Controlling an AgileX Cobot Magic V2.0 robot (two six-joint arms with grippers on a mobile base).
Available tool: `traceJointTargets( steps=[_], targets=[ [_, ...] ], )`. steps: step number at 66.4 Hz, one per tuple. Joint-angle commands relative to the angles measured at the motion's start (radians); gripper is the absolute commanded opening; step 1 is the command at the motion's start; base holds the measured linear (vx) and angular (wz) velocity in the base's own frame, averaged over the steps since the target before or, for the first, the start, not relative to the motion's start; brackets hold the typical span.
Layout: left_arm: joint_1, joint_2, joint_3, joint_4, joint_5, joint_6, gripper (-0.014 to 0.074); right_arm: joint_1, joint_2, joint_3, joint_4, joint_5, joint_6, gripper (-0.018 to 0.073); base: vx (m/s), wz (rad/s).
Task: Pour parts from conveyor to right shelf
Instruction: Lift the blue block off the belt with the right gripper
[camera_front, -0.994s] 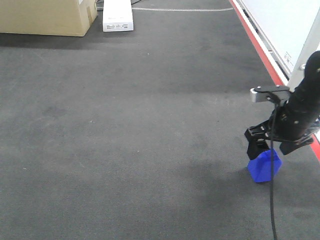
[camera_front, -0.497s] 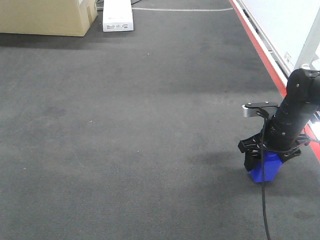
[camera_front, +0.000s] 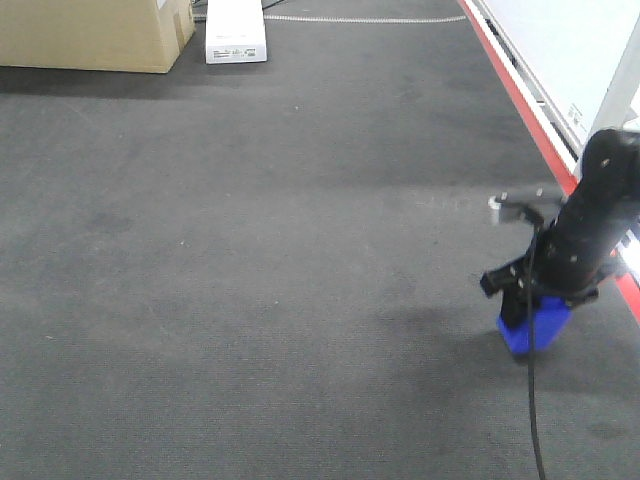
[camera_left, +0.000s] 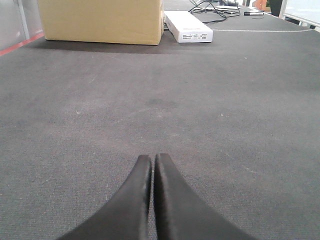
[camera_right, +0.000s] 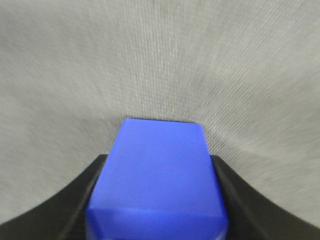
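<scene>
One of the parts, a bright-blue cube, is low over the dark-grey conveyor near its red strip at the right. My right gripper comes down on it from above. In the right wrist view the cube fills the space between the black fingers, which press on both of its sides. I cannot tell whether it still touches the belt. My left gripper hovers low over the belt, shut with nothing in it. The right shelf is out of view.
A big cardboard box and a flat white box stand at the far left end of the belt; both also show ahead of the left gripper, the cardboard box and the white box. A pale wall panel borders the red strip.
My right gripper dropped from above the blue cube, straddled it and shut on its sides. Cube and gripper shifted slightly to the right. The left arm has not visibly changed.
</scene>
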Motion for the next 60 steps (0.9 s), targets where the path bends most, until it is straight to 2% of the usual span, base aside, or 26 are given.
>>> traceJointTargets(
  steps=[1,14,33,60],
  targets=[
    [-0.001,0.013,-0.019,-0.008,-0.071,-0.008,-0.0006,-0.008,-0.124,-0.024,0.031,-0.052,-0.011,-0.0006,0.00,0.00],
    [-0.001,0.013,-0.019,-0.008,-0.071,-0.008,-0.0006,-0.008,-0.332,0.057,0.091,-0.183,-0.042,-0.0005,0.00,0.00],
    [-0.001,0.013,-0.019,-0.008,-0.071,-0.008,-0.0006,-0.008,-0.783,0.429,0.117,-0.520,-0.050,-0.0005,0.00,0.00],
    [-0.001,0.013,-0.019,-0.008,-0.071,-0.008,-0.0006,-0.008,-1.351,0.735,0.135,-0.702,-0.034,-0.0005,0.00,0.00]
  ],
)
